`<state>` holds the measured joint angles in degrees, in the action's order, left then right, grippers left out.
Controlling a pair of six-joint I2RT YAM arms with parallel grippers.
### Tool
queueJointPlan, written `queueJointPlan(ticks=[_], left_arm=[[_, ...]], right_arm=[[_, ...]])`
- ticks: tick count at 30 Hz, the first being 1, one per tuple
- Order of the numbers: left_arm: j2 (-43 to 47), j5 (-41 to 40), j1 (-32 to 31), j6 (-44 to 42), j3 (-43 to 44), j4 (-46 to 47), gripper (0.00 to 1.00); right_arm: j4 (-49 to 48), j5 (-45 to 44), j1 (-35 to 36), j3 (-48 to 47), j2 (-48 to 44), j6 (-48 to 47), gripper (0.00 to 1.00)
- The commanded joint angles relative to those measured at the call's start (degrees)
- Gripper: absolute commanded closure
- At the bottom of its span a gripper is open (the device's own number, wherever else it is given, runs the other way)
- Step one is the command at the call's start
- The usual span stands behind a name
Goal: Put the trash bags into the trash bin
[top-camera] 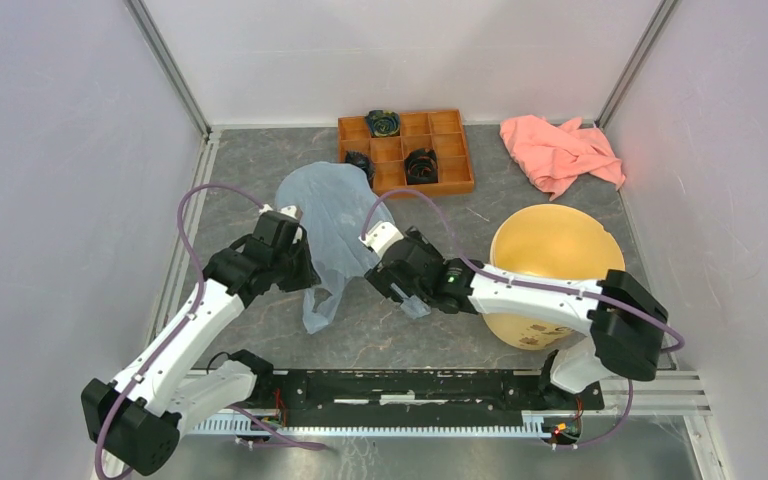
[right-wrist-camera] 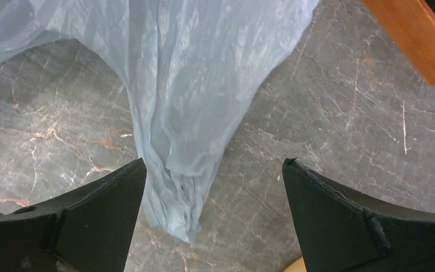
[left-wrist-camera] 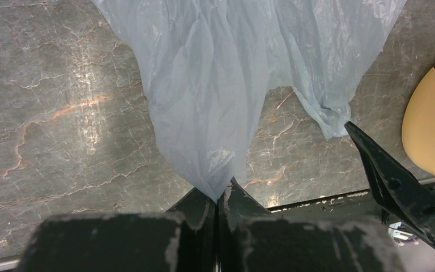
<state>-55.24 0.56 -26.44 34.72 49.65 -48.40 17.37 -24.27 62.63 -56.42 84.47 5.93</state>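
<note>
The pale blue-grey trash bag [top-camera: 335, 212] lies spread on the table between the two arms, its handles toward the near side. My left gripper [top-camera: 305, 272] is shut on one bunched handle of the bag [left-wrist-camera: 204, 113], and the plastic runs into the closed jaws [left-wrist-camera: 221, 197]. My right gripper [top-camera: 412, 300] is open over the table. The other handle [right-wrist-camera: 175, 187] lies between its fingers, close to the left finger [right-wrist-camera: 96, 209] and untouched. The pale yellow trash bin [top-camera: 555, 250] stands at the right, partly under my right arm.
An orange-brown compartmented tray [top-camera: 405, 150] with dark items stands behind the bag; its corner shows in the right wrist view [right-wrist-camera: 425, 39]. A salmon-pink cloth [top-camera: 560, 150] lies at the back right. White walls enclose the table. The bin's edge shows in the left wrist view [left-wrist-camera: 430, 130].
</note>
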Motion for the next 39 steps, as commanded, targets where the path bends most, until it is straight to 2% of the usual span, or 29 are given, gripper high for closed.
queueJointPlan(ticks=[1,5,10,14,16,18,19,20,22,23,25,28,30,32,34,36,37,39], left_arm=[[1.76,0.95,0.04,-2.31,-0.21,-0.99,0.98],[2.4,0.47,0.05,-2.29,0.55,-1.31,0.98],[2.67,0.18,0.06,-2.16,0.8,-1.38,0.98],[3.45,0.83,0.0,-1.27,0.1,-1.38,0.98],[4.34,0.88,0.07,-0.61,-0.36,-1.43,0.98],[4.97,0.53,0.06,-0.12,-0.66,-1.49,0.98],[5.11,0.14,0.02,0.36,-0.65,-1.63,0.98],[5.03,-0.29,0.04,0.99,-0.57,-1.62,0.98],[3.59,-3.32,0.05,1.98,0.0,-0.47,0.98],[1.86,-4.4,0.07,0.63,0.54,1.12,0.98],[-4.11,-12.74,0.07,-2.42,4.11,1.87,0.98],[-16.78,-27.07,0.13,-7.91,25.5,-3.96,0.98],[-23.21,-32.05,0.06,-11.35,44.1,-8.63,0.98],[-24.56,-30.83,0.05,-15.43,59.86,-9.18,0.98],[-21.95,-21.6,0.07,-18.92,69.19,-4.7,0.98],[-14.64,-11.5,0.07,-19.56,66.74,4.96,0.98],[-10.2,-7.95,0.07,-19.06,61.77,12.79,0.98],[-0.65,-5.07,0.05,-17.23,49.38,21.83,0.98]], right_arm=[[-5.64,-1.22,1.18,-0.22,1.82,-0.17,0.02],[-11.63,3.42,2.47,5.02,1.03,0.97,0.02],[-11.0,-2.51,2.54,3.96,7.53,0.49,0.02],[-10.51,-2.74,2.51,1.54,12.62,2.54,0.07],[-10.78,-5.99,2.52,0.65,14.83,3.12,0.12],[-8.54,-7.94,2.41,-2.07,17.5,2.57,0.26],[-7.3,-8.59,2.27,-3.88,18.28,2.73,0.6],[-5.82,-10.49,2.16,-5.42,18.17,3.8,0.86],[-7.77,-10.32,1.21,-6.64,15.54,1.84,1.0],[-8.4,-9.38,-0.17,-8.01,14.24,1.18,1.0],[-8.96,-5.81,-4.04,-12.85,12.62,-0.15,1.0],[-3.54,-1.14,-9.64,-30.22,13.09,-2.58,1.0],[0.51,0.04,-9.95,-44.23,13.7,-7.78,1.0],[1.11,3.65,-8.79,-54.51,12.44,-13.38,0.99],[-1.54,4.07,-5.75,-58.32,9.3,-19.17,0.99],[-7.35,1.12,-1.42,-53.77,3.95,-25.19,1.0],[-10.74,0.34,0.07,-48.58,0.44,-26.71,1.0],[-18.24,0.53,0.46,-36.56,-5.78,-26.37,0.99]])
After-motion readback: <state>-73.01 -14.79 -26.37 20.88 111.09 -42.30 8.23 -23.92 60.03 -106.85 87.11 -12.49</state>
